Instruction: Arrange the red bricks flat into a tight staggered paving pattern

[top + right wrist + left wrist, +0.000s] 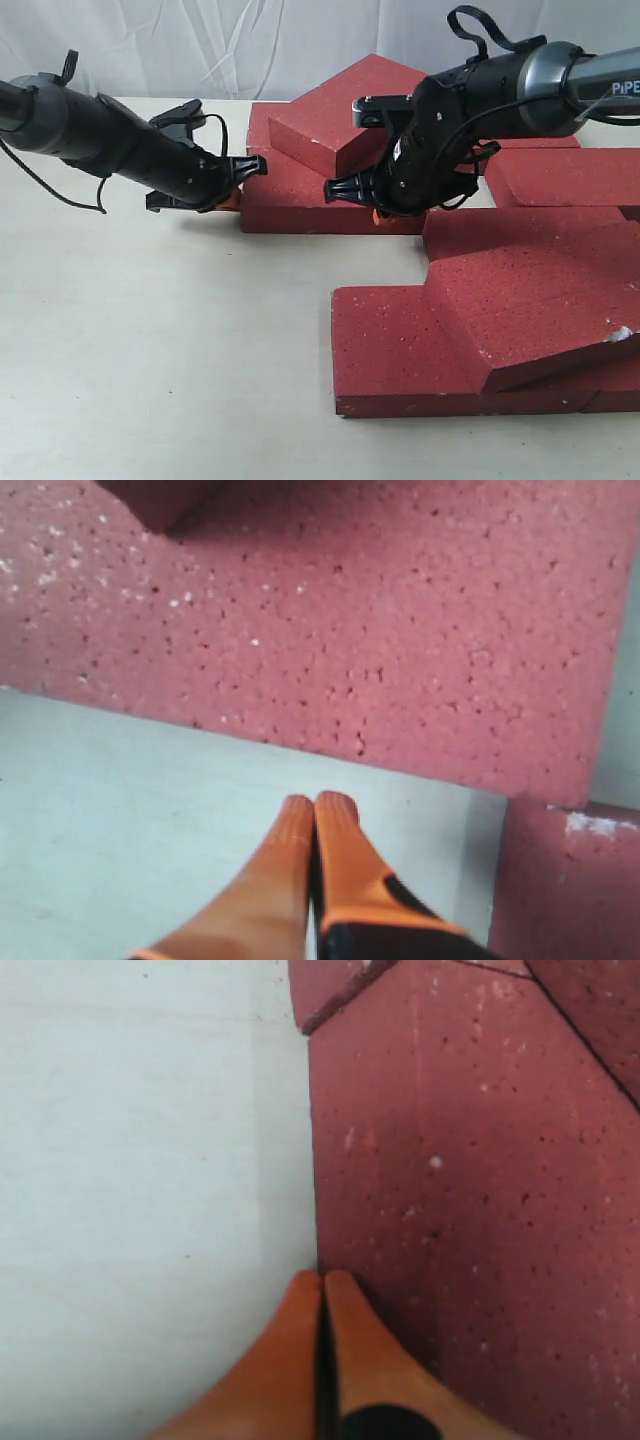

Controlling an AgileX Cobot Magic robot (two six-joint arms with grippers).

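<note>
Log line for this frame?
left gripper: shut, at flat brick | right gripper: shut, beside same brick | tilted brick on top

White letters "PIPE" on right arm, cut off at edge

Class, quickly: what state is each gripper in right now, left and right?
Left gripper: closed, holding nothing, tips at a red brick edge.
Right gripper: closed, holding nothing.

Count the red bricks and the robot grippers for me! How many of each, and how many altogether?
Red bricks: about 9 (some overlap and are partly hidden)
Grippers: 2, the left gripper and the right gripper, both shut and empty
Total: about 11
</note>
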